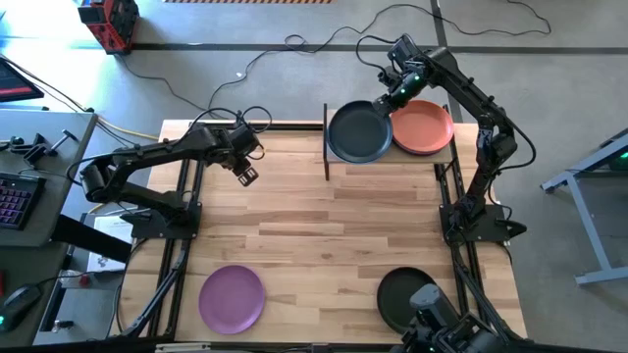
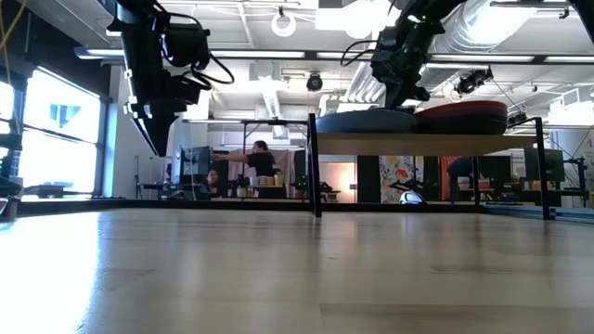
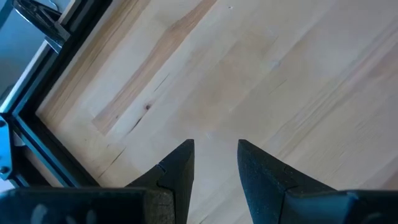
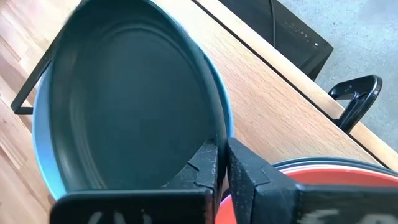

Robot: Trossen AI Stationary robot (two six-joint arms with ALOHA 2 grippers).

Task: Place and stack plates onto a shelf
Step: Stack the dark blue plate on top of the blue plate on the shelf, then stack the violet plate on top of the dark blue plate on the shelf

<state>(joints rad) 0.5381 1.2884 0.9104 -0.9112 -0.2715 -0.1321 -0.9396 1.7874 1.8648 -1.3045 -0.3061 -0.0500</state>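
The right gripper is pinched nearly closed on the rim of the dark grey plate, which lies atop a pale blue plate on the shelf, beside the orange plate. The left gripper, slightly parted and empty, hangs over bare table, nearer the purple plate than the right arm is.

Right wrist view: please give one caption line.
Right end effector pinching the rim of a dark plate stacked on the pale blue plate.
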